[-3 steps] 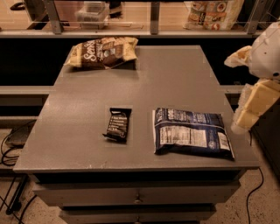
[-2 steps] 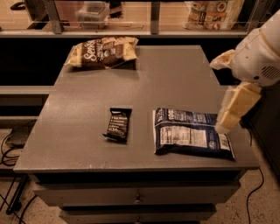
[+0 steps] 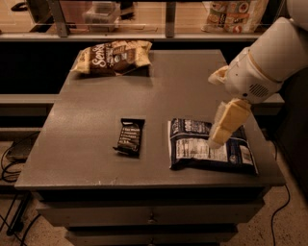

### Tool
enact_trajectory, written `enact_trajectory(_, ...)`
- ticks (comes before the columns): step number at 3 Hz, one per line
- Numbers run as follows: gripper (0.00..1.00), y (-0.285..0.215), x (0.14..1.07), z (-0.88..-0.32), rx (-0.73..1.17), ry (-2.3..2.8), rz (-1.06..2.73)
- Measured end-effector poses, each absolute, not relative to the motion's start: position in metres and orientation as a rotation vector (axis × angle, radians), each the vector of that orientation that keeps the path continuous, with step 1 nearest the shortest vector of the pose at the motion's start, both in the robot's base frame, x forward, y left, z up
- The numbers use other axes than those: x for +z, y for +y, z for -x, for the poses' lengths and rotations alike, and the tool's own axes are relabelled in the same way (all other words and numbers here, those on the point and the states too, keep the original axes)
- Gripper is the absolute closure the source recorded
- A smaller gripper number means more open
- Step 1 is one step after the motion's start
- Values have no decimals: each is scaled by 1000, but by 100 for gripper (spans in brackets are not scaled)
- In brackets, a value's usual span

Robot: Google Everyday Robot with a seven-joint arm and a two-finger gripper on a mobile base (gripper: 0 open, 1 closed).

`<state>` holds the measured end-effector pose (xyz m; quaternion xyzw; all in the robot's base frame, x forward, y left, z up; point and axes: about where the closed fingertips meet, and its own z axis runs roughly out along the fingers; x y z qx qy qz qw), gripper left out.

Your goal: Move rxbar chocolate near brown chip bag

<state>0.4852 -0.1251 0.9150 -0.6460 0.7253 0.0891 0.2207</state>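
Observation:
The rxbar chocolate (image 3: 130, 137) is a small black wrapper with white text, lying flat near the front middle of the grey table (image 3: 96, 105). The brown chip bag (image 3: 112, 57) lies at the table's far left corner. My gripper (image 3: 222, 126) comes in from the right on a white arm and hangs above the dark blue bag, well to the right of the bar and holding nothing.
A dark blue bag with a white label (image 3: 209, 146) lies at the front right, between the gripper and the bar. A shelf with a clear bin (image 3: 102, 12) and packages (image 3: 233, 12) runs behind the table. Cables (image 3: 12, 158) lie on the floor at left.
The arm has swung in from the table's right edge leftward, so the gripper now hangs over the dark blue bag. The bar and both bags have not moved.

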Motion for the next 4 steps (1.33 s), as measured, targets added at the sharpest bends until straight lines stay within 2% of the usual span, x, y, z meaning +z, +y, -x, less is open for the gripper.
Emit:
enact_trajectory(1, 0, -100, 915, -482, 303, 1986, 1772)
enact_trajectory(3, 0, -97, 913, -482, 325, 1988, 1769)
enact_trajectory(4, 0, -70, 900, -486, 412, 1953, 1766)
